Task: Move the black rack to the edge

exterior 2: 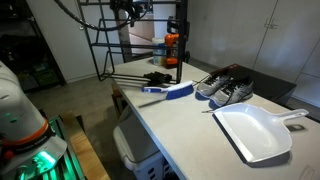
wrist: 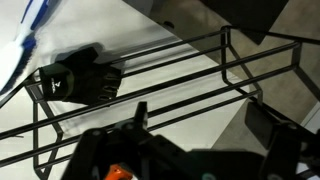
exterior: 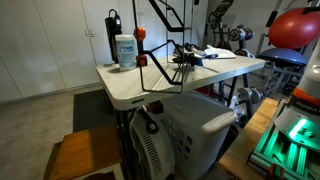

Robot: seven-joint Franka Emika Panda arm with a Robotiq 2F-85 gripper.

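Note:
The black rack [exterior: 158,68] is a see-through frame of thin black wire rods on the pale table, also seen at the far end in an exterior view [exterior 2: 104,45]. In the wrist view its rods [wrist: 180,52] run across the picture just beyond my fingers. My gripper [wrist: 205,118] is open, with nothing between the jaws, and hovers over the rack. In the second exterior view it is small and dark near the rack's top [exterior 2: 134,11] [exterior: 141,35]. The table's rounded edge [exterior: 130,100] [exterior 2: 180,135] is nearest the cameras.
A white jar [exterior: 125,50] and a slim black bottle [exterior: 112,28] stand at the table's back corner. A black glove-like thing [wrist: 82,80] [exterior 2: 156,78], a blue brush [exterior 2: 172,92], shoes [exterior 2: 226,88] and a white dustpan [exterior 2: 255,135] lie on the table.

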